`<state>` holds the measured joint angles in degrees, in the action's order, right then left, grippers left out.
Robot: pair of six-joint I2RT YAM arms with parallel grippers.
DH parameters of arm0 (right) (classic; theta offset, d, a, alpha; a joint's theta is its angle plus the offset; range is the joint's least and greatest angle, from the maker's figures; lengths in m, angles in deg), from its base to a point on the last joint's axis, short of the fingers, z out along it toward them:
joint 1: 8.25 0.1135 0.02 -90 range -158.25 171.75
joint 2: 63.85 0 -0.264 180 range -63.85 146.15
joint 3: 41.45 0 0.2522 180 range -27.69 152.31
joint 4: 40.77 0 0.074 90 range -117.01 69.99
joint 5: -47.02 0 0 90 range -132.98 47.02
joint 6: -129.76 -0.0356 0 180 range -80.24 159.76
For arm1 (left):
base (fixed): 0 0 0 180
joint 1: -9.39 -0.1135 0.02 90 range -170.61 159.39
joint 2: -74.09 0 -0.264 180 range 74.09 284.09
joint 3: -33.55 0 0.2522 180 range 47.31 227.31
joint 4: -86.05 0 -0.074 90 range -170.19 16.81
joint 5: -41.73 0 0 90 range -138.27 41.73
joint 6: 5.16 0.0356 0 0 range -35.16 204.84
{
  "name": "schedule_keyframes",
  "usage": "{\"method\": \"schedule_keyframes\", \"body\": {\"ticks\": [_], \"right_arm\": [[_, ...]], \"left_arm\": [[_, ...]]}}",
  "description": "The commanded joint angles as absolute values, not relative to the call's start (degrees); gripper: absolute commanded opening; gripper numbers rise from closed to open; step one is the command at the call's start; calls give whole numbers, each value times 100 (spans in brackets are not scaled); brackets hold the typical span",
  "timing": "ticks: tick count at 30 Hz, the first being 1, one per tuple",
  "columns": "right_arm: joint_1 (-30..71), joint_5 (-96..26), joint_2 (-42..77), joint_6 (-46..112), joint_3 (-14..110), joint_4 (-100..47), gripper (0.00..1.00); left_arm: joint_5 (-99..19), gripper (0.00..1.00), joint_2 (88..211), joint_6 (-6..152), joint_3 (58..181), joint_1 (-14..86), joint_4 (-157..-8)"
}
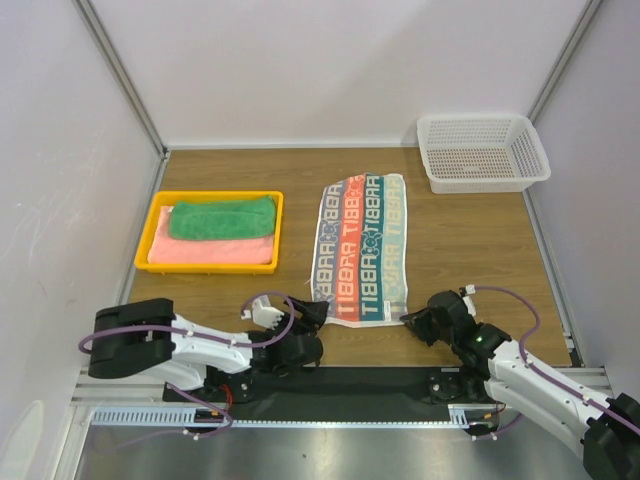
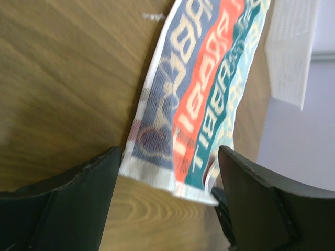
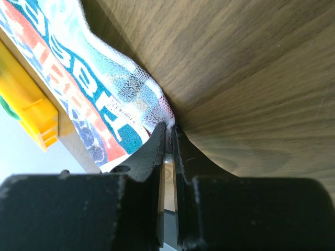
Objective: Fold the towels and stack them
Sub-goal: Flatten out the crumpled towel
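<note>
Three towels in view. The patterned towel [image 1: 362, 250], blue-grey/red-orange/teal striped w/ white letters, lies flat & unfolded mid-tabletop [image 1: 470, 240], its long side running away from the arms. At left, the green towel [image 1: 222, 217] sits folded on top of the salmon-pink towel [image 1: 215, 250], both inside the yellow tray [image 1: 148, 240]. The white mesh basket [image 1: 480, 150] is at the far right corner. The L pincer [image 2: 169, 157] has its jaws wide, one on either side of the patterned towel's near-left corner, w/ nothing gripped. The R pincer [image 3: 168, 128] has its jaws almost together, pinching the same towel's near-right corner, w/ the fabric lifted a bit at the tips. Both arms are low by the near edge.
</note>
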<state>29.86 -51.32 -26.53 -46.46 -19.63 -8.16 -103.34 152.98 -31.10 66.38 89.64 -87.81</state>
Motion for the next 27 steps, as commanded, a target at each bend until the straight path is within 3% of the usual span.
{"method": "schedule_keyframes", "body": {"ticks": [1,6,18,27], "right_arm": [[2964,-5265,-2676,-4558,-1749,-724,0],[2964,-5283,-2667,-4541,-1749,-785,0],[2964,-5204,-2764,-4462,-1767,-741,0],[2964,-5177,-2773,-4506,-1767,-733,0]], "left_arm": [[-9187,84,15091,-3900,6585,9095,-7721],[-8976,84,14924,-3847,6946,9271,-7035],[-9248,83,16118,-4180,7042,9324,-8423],[-9423,82,16804,-5841,7376,9429,-7405]]}}
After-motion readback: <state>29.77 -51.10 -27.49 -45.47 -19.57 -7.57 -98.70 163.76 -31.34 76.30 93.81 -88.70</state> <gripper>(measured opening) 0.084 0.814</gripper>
